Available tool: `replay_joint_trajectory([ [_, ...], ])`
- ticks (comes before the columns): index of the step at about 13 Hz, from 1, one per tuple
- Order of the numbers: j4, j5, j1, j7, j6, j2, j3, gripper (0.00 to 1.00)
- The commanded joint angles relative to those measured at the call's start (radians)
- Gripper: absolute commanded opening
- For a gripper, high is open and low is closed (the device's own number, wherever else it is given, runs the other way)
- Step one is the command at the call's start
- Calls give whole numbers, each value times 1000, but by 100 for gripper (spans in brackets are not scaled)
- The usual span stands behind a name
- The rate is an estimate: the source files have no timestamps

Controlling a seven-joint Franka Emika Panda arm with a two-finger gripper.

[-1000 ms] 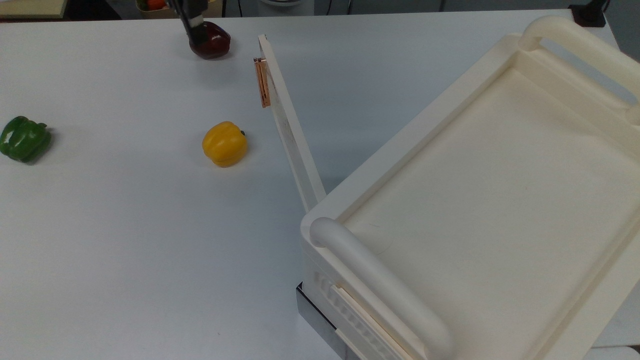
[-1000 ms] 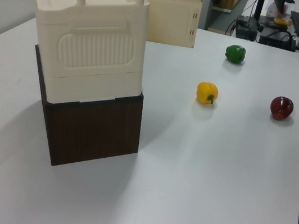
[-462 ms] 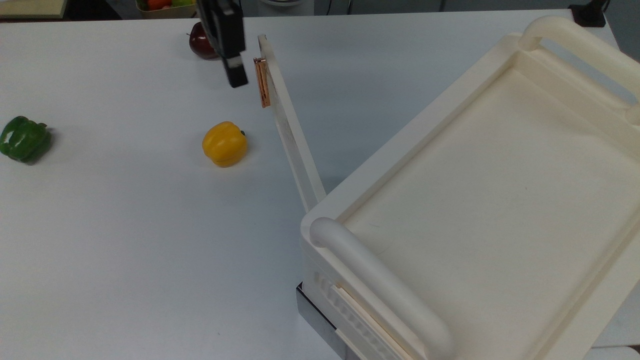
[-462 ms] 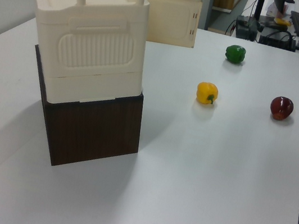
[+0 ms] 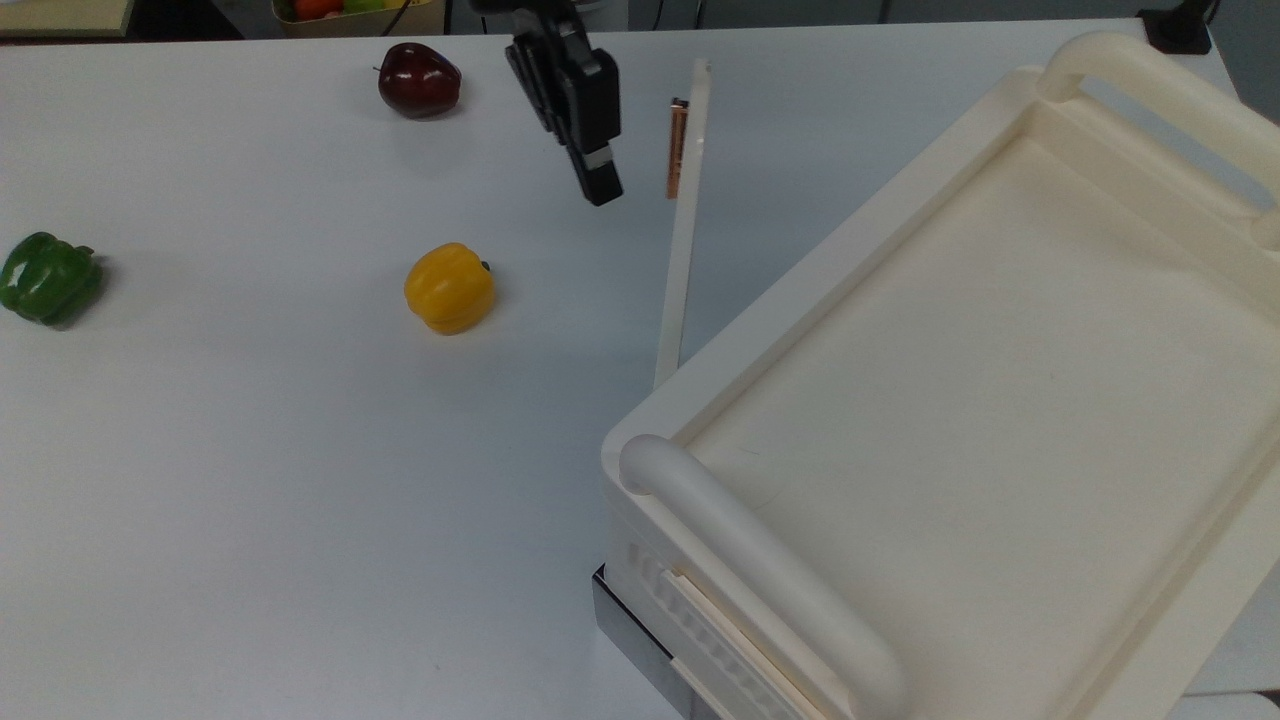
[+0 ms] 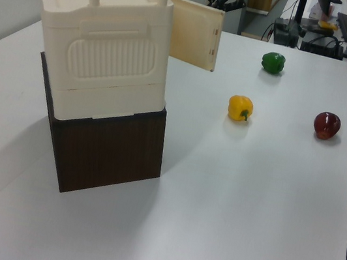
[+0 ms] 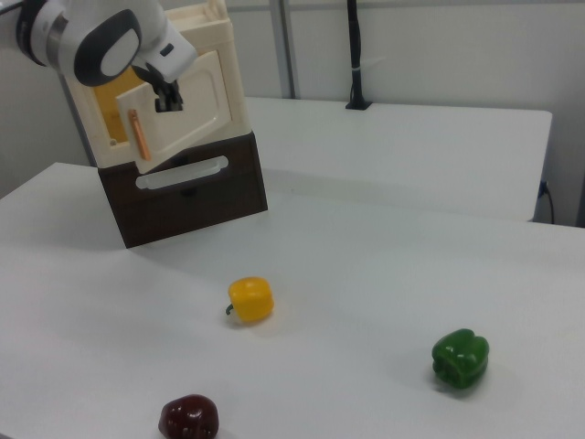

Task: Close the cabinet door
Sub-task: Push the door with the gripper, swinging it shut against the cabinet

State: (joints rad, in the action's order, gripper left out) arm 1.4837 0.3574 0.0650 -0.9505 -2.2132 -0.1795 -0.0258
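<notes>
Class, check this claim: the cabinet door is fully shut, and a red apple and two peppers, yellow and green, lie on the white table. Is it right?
Not quite. The cabinet door is not shut: the top view shows it standing open, swung out from the cabinet. The red apple, yellow pepper and green pepper do lie on the white table.

The cabinet (image 5: 960,400) is a large cream-white box with a recessed top and thick rounded handles, standing on a dark brown base. Its cabinet door (image 5: 682,230), a thin cream panel with a copper handle strip near its free end, stands ajar, hinged at the cabinet's corner.
</notes>
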Motion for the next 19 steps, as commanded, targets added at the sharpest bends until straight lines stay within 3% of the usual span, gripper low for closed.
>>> replay_joint_trajectory([
  [1, -2, 34, 85, -10, -25, -1, 9, 13],
  [5, -54, 121, 116, -11, -71, -61, 9, 14],
  [10, -57, 120, 162, -8, -187, -109, 9, 17],
  [19, -74, 120, 188, -11, -252, -149, 9, 29],
])
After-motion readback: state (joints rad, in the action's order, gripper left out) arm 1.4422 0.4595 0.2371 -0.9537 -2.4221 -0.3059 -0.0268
